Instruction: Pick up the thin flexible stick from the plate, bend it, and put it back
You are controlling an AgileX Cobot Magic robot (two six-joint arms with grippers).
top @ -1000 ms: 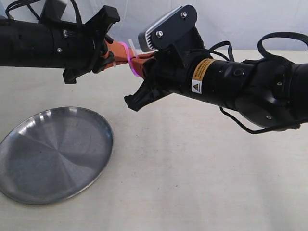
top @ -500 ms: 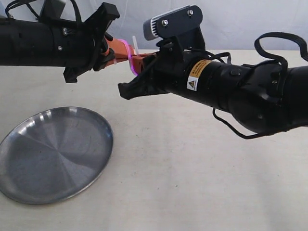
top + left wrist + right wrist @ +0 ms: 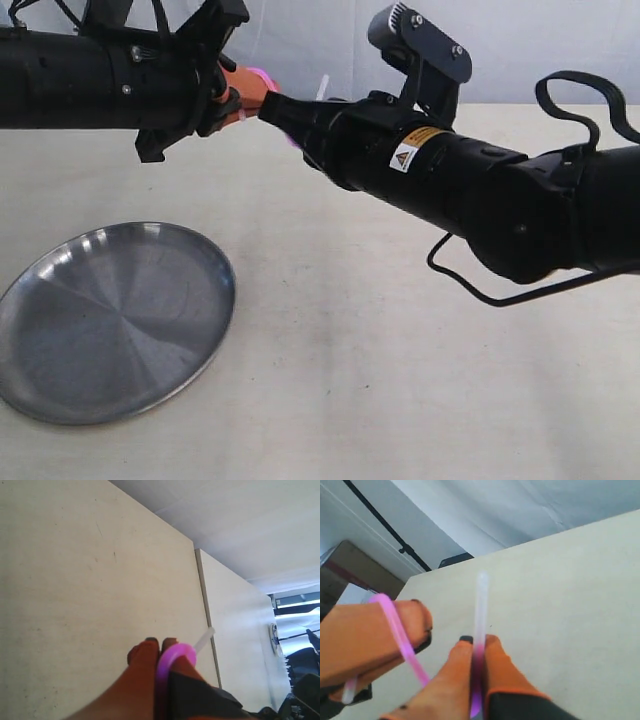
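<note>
Left gripper: the left gripper [image 3: 161, 642] has its two orange fingers [image 3: 142, 656] pressed together on the thin flexible stick [image 3: 173, 656], with only the stick's thickness between them.
Right gripper: the right gripper [image 3: 477, 642] is pinched closed in the same way. Its orange fingers [image 3: 496, 656] clamp the stick so that one pale end stands out past the tips.
Grippers together: in the exterior view the left gripper [image 3: 243, 90] and right gripper [image 3: 272, 106] meet tip to tip, high above the table [image 3: 400, 380]. I cannot tell whether they touch.
Stick, shape: it is bent into a tight curve between the two grips. In the right wrist view the pink arc crosses over a finger of the left gripper, and the other whitish end pokes out beyond it.
Stick, place: it is in the air, held by both grippers and off the plate. From outside only a pink sliver [image 3: 262, 73] and a pale tip show.
Plate: the plate [image 3: 110, 320] lies flat on the table at the lower left of the exterior view. It is below the grippers and well apart from them, its shiny surface catching the light.
Right arm: the right arm [image 3: 480, 190] is black and reaches in from the right. It carries a yellow warning label and a looping black cable.
</note>
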